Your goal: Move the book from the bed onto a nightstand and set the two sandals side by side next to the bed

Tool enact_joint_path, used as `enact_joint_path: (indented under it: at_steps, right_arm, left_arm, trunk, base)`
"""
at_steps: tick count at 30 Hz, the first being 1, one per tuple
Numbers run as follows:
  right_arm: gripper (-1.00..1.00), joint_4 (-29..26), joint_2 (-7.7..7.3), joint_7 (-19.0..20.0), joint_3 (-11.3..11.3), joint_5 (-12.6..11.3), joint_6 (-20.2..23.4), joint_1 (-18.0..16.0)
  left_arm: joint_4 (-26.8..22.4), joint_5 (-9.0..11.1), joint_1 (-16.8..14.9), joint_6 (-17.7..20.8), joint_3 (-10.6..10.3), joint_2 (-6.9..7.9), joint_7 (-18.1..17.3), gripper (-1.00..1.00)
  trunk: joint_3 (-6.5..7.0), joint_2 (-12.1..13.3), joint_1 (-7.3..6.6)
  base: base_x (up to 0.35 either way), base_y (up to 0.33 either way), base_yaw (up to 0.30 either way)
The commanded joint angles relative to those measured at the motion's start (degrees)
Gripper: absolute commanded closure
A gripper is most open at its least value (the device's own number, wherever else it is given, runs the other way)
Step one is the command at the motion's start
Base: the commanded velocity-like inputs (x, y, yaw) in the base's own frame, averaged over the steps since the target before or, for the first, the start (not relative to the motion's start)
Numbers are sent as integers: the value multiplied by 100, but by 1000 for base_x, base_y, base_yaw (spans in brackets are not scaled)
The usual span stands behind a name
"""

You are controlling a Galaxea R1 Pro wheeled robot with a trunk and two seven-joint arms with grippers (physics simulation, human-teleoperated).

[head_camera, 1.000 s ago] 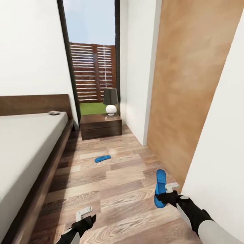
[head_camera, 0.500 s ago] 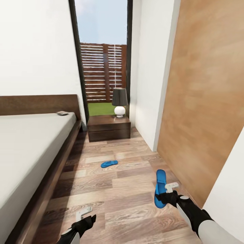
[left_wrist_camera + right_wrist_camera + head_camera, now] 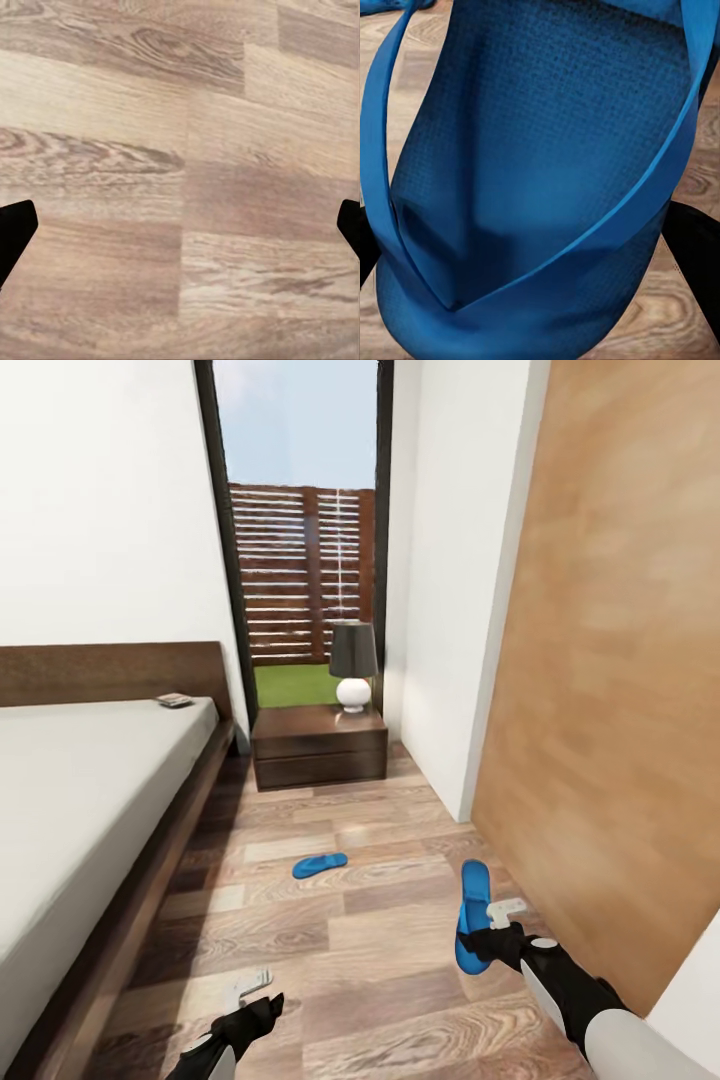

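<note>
One blue sandal hangs above the plank floor at the lower right, my right gripper shut on its toe end. Seen from the right wrist, that sandal looms close, a dark finger at its side. The second sandal lies flat on the floor ahead, between the bed and the wall. The book rests on the mattress's far corner by the headboard. The nightstand with its lamp stands beyond the bed. My left gripper hangs open over bare floor.
A white wall corner and a tall light wooden panel close off the right side of the aisle. A dark-framed window behind the nightstand shows the fence and lawn. The bed's dark frame borders the aisle on the left.
The whole picture has shifted: the camera turned left and rolled a little forward. Both arms keep their pose, and the right gripper still holds the sandal.
</note>
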Motion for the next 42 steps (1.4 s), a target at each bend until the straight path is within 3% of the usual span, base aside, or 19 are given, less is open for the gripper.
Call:
enact_joint_path:
  at_steps: [1, 42]
  right_arm:
    - [100, -1, 0, -2, -1, -2, 0, 0]
    - [100, -1, 0, -2, -1, 0, 0, 2]
  left_arm:
    - [0, 0, 0, 0, 0, 0, 0, -100]
    - [0, 2, 0, 0, 0, 0, -3, -100]
  trunk:
    - [0, 0, 0]
    - [0, 0, 0]
  base:
    - [330, 0, 0]
    - [330, 23, 0]
